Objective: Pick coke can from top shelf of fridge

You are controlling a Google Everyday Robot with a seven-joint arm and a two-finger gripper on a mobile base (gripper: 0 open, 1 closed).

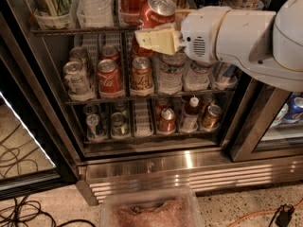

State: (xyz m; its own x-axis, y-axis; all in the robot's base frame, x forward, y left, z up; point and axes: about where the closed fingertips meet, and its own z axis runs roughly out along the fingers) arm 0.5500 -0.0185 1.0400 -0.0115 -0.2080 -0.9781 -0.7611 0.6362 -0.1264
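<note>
Behind everything the fridge (189, 162) is showing crowded racks while the gripper (160, 34) is squeezing the tilted coke can (158, 11) just before the top shelf (71, 30), probably for clearing its rail.

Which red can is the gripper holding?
The tilted coke can in the gripper at the top shelf, lid facing the camera; the other red cans stand upright.

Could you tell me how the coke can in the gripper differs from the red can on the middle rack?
The coke can is tilted in the gripper at the top shelf; the middle-rack red can stands upright. The coke can is gripped; the middle-rack red can is untouched. Both are red with silver tops.
</note>
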